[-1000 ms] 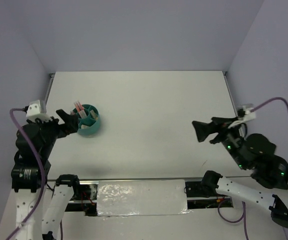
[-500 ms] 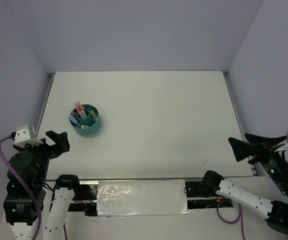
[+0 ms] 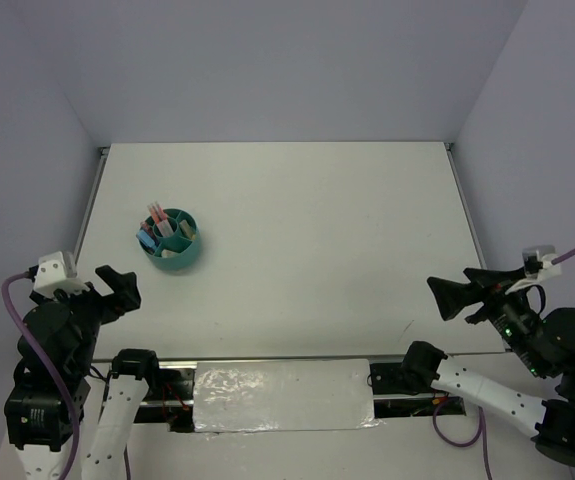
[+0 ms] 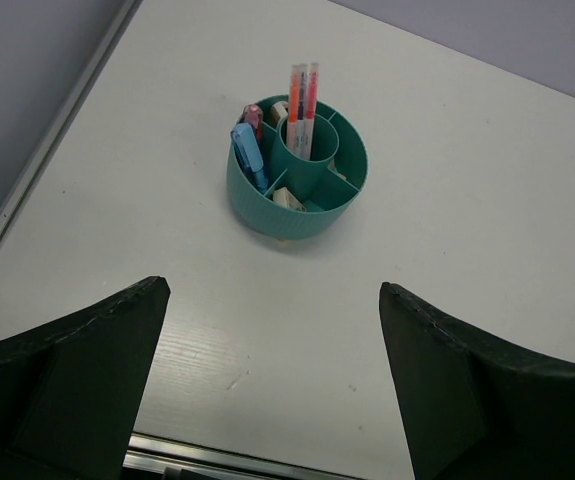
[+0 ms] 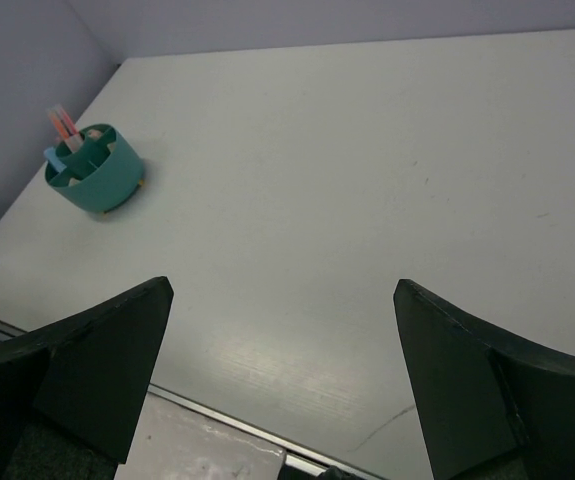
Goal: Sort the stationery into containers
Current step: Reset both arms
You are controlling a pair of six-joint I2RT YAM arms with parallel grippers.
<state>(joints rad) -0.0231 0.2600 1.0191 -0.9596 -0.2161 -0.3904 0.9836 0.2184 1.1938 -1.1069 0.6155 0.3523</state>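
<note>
The round teal organiser [image 3: 172,241] stands on the left part of the white table; it also shows in the left wrist view [image 4: 297,170] and the right wrist view [image 5: 97,170]. Pink and orange pens [image 4: 303,110] stand upright in its centre cup. A blue marker [image 4: 248,155], a pink piece and pale erasers sit in its outer compartments. My left gripper [image 3: 117,285] is open and empty, near the front left edge, well short of the organiser. My right gripper [image 3: 452,295] is open and empty at the front right.
A metal rail [image 3: 277,360] runs along the table's near edge, with a foil-covered plate [image 3: 282,395] below it. Lilac walls close the back and both sides. A thin dark scratch [image 5: 382,425] marks the table near the right gripper.
My left arm drew back from the organiser to the front left edge a second ago and has held there. My right gripper swung back to the front right, then shifted a little leftward.
</note>
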